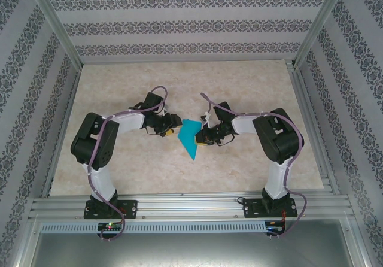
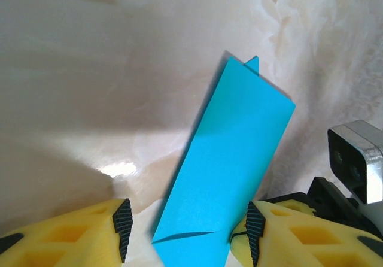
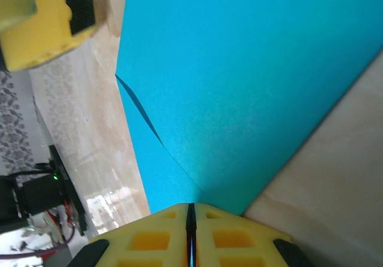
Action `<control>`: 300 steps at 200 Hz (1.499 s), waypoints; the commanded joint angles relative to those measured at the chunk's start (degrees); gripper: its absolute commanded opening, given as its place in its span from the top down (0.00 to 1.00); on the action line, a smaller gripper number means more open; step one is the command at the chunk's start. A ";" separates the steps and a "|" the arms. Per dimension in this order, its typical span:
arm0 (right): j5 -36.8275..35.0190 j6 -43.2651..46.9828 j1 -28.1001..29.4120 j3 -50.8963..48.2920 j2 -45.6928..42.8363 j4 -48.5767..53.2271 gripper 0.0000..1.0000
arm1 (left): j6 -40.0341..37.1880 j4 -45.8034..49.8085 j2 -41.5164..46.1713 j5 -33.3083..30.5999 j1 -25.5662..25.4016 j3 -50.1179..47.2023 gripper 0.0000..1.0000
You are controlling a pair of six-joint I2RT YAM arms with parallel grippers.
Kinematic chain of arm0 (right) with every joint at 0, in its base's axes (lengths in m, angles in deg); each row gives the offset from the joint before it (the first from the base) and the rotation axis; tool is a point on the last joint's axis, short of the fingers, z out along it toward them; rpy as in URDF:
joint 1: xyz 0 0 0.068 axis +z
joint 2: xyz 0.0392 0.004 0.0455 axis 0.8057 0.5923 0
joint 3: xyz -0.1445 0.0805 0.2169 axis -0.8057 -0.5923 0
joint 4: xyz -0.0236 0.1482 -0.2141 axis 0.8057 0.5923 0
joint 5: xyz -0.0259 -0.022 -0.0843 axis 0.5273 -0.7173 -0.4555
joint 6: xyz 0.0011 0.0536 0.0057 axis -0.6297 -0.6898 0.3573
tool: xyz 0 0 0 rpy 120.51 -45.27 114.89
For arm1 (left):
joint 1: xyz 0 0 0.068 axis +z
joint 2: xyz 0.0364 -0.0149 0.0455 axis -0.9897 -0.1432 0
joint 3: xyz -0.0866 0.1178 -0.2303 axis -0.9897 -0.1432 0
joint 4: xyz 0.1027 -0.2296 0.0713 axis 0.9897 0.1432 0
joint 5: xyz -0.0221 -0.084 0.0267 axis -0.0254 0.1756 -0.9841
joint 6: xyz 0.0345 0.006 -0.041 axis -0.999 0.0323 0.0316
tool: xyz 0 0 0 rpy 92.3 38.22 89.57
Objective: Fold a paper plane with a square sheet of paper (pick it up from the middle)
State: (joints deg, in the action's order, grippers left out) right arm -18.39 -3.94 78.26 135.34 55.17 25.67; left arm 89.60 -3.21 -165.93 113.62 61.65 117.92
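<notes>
The sheet of paper (image 1: 190,136), folded into a narrow turquoise strip with one pointed end, sits over the middle of the desk (image 1: 119,87), between the two arms. In the top view its long axis runs roughly from the far edge toward the near edge, with the point aimed at the near edge and leaning slightly right.

The right hand (image 1: 205,137) is pressed on top of the sheet of paper from its right side. In the right wrist view the yellow fingers (image 3: 149,237) are pressed together with the blue sheet (image 3: 239,87) lying flat beneath their tips. It lies on the desk.

The left hand (image 2: 185,238) stands apart, one yellow finger on each side of the strip's near end. The right-side pad (image 2: 254,228) is just beside the paper's edge, and the other (image 2: 121,228) has a clear gap.

The strip already lies lengthwise between the left hand's jaws, so that arm is probably the one placed to pinch next, closing across the short width
</notes>
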 commanded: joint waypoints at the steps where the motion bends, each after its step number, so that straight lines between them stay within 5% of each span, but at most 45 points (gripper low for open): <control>1: -8.02 9.18 0.91 2.51 1.04 10.36 0.89 | -1.69 3.60 3.88 -5.31 0.96 -1.69 0.44; 50: -15.73 8.47 3.62 4.14 -9.50 13.11 0.82 | -2.59 6.11 12.64 -12.18 0.96 -5.07 0.44; 77: -24.70 0.53 6.85 3.91 -13.75 12.60 0.78 | -3.26 7.05 17.84 -15.44 0.95 -8.16 0.43; 127: -32.07 -18.33 12.92 -2.95 -15.92 0.72 0.76 | -3.24 1.76 23.53 -15.41 0.95 -14.07 0.42; 183: -40.50 -19.73 16.42 -1.01 -13.69 5.42 0.75 | -3.73 0.22 26.65 -12.76 0.94 -16.19 0.40; 247: -36.50 -10.35 15.31 -1.54 -7.81 7.52 0.78 | -4.37 -0.96 27.33 -8.80 0.94 -17.50 0.38; 300: -23.38 6.10 14.67 -4.40 -9.18 10.12 0.81 | -4.02 -2.56 25.51 -7.40 0.96 -18.57 0.36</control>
State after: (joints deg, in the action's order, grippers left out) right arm -49.17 -9.03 92.77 133.17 45.47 30.31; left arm 86.67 -3.08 -139.77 104.59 61.98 100.04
